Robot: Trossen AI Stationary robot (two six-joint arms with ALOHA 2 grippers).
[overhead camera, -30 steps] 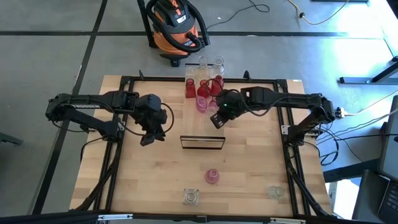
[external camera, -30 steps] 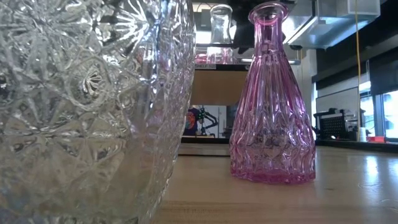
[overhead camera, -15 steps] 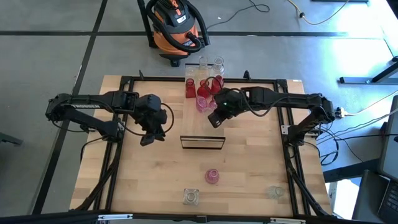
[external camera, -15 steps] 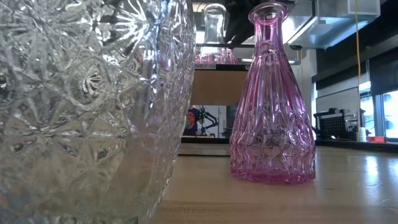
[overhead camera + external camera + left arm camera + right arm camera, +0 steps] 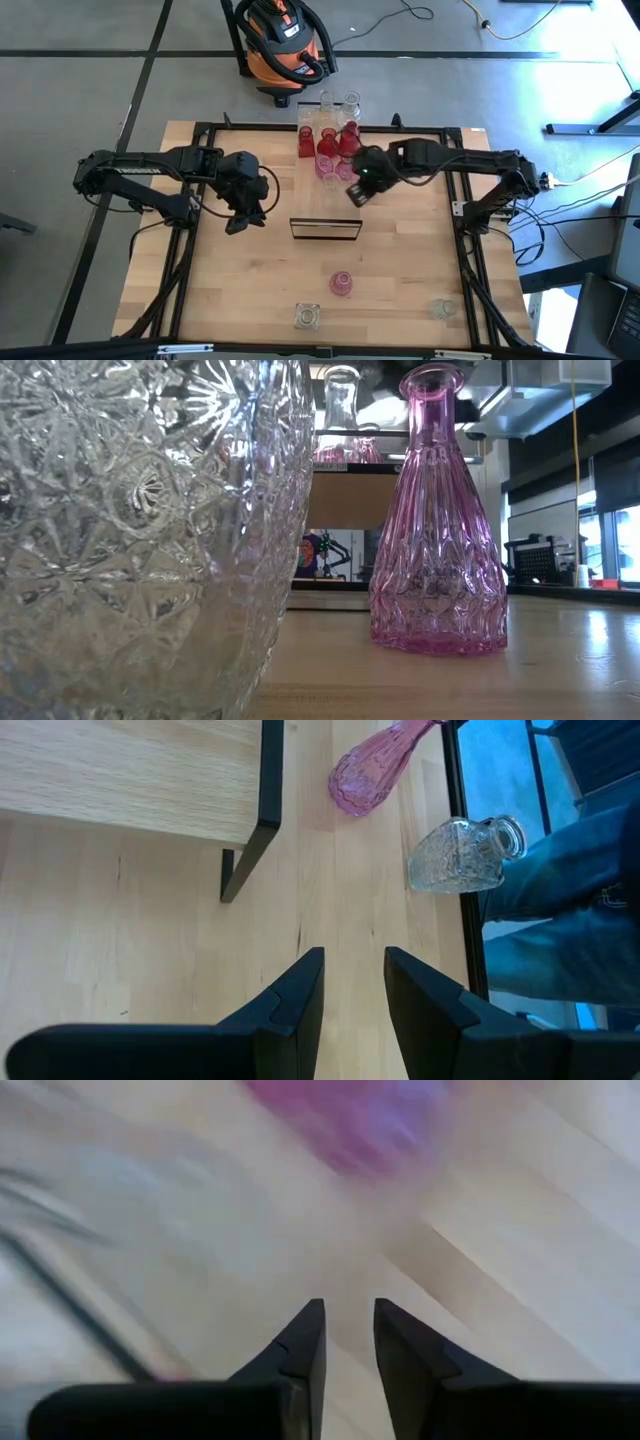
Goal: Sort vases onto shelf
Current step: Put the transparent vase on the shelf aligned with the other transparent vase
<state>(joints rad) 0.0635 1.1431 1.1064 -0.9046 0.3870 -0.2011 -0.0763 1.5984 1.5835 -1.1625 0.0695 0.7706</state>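
The right end effector (image 5: 357,192) hangs empty over the long light-wood shelf with its dark front edge (image 5: 325,228), fingers slightly parted with nothing between them, just beside the packed cluster of small red, pink and clear glass vases (image 5: 327,140) at the shelf's far end. The main risk, as I judge it, is a sideways brush: the vases stand so close together that a clipped neck could topple several, or roll one off the shelf. The left end effector (image 5: 352,990) waits over the wooden surface (image 5: 250,290) left of the shelf, fingers likewise a little apart and empty. Three vases are unsorted on the near part of the surface: a pink fluted glass vase (image 5: 341,284), a clear cut-glass vase (image 5: 307,317) and a pale clear vase near the right corner (image 5: 441,310). Tall and narrow-necked, the pink one could tip if pinched high.

The right wrist view is smeared, showing only a pink blur. The low view is largely blocked by the clear vase, so the shelf's row is barely visible. Individual vases in the cluster cannot be counted.
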